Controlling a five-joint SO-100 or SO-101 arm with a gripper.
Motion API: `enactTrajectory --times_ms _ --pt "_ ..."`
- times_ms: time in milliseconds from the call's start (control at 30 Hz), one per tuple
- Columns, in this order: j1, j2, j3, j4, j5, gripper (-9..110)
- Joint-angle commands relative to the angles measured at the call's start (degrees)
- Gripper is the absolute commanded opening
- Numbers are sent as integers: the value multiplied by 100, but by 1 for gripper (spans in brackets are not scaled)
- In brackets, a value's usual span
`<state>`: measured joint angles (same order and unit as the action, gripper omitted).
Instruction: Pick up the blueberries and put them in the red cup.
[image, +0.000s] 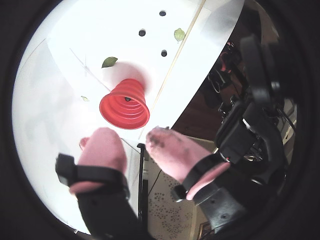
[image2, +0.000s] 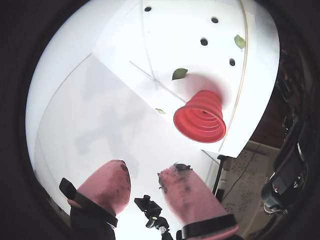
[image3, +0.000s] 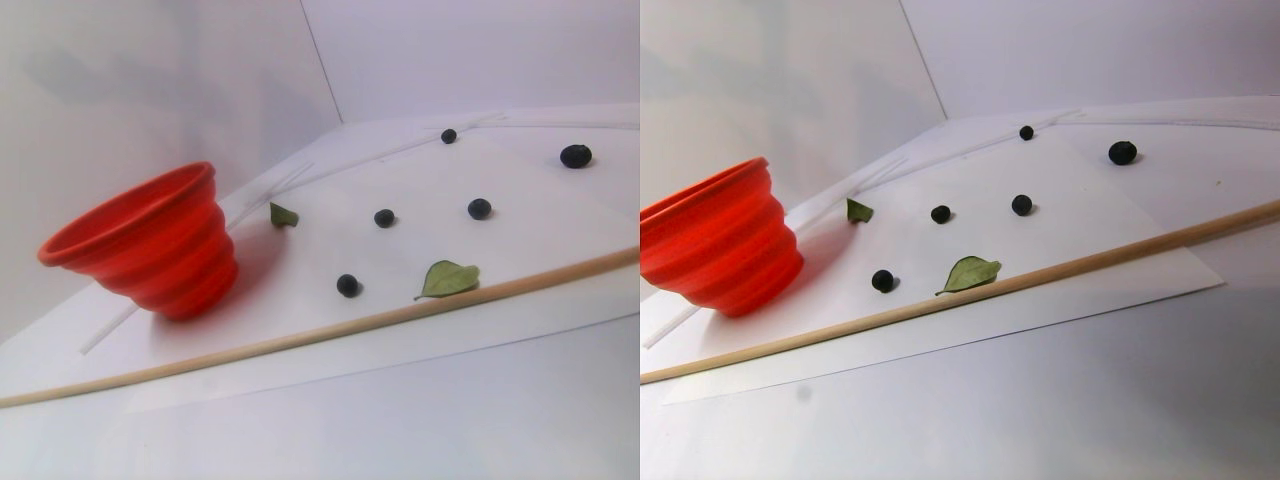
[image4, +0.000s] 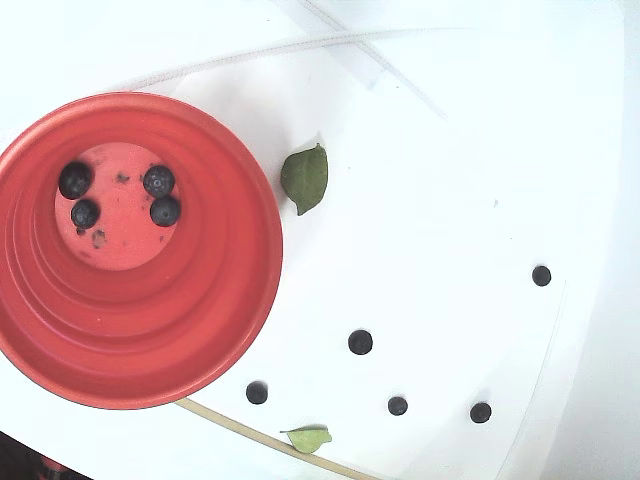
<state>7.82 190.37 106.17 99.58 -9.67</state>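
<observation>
Here the hand (image2: 150, 177) hangs high over the tabletop (image2: 100, 125), its pink fingers (image2: 107, 182) apart and empty. In that wrist view the red cup (image2: 201, 117) sits at about one o'clock from it. The fixed view shows four blueberries (image4: 158, 181) already in the cup and five loose ones (image4: 360, 342) at its four o'clock. Likely between picks; next it must descend over one loose berry.

White table (image4: 450, 150) under cup (image4: 200, 330), blueberries (image4: 360, 342), leaves (image4: 305, 178)
</observation>
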Motion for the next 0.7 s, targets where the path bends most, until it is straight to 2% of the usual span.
enactTrajectory --times_ms 0,100,333,667 --pt "123 105 -79 -9 53 11" --pt "211 105 -79 -9 62 18" --pt "35 105 -79 -44 35 20" --pt "-105 -62 -431 -114 -132 15"
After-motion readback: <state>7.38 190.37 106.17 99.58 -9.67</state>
